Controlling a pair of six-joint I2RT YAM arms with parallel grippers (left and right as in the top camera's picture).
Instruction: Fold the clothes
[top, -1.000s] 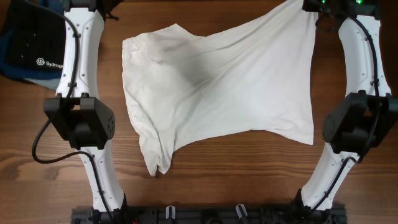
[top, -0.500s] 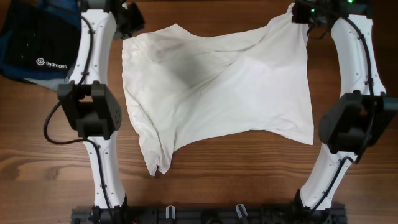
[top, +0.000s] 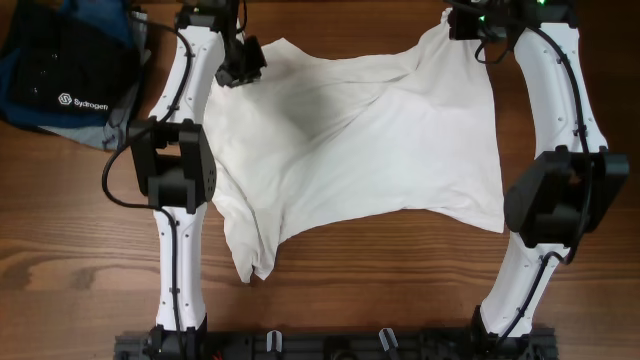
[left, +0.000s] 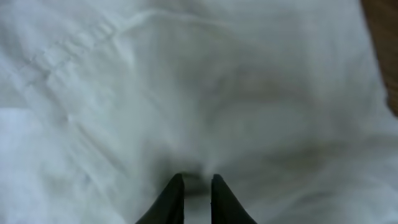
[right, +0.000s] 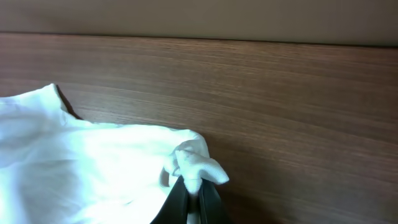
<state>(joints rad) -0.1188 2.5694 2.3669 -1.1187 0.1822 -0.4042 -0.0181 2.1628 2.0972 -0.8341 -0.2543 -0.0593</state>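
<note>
One white garment (top: 350, 140) and one wooden table (top: 380, 290). Two robot arms, a left arm (top: 178, 250) and a right arm (top: 578, 95). Two grippers, one per arm: the left gripper (top: 243, 72) and the right gripper (top: 462, 22). One dark folded stack (top: 60, 70) with one white "Sydrogen" logo, lying well out from the left gripper on the side away from the right gripper.

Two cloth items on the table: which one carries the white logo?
The dark blue-black folded stack at the far left, printed with white "Sydrogen" lettering. The large white wrinkled garment spread in the middle shows none.
</note>
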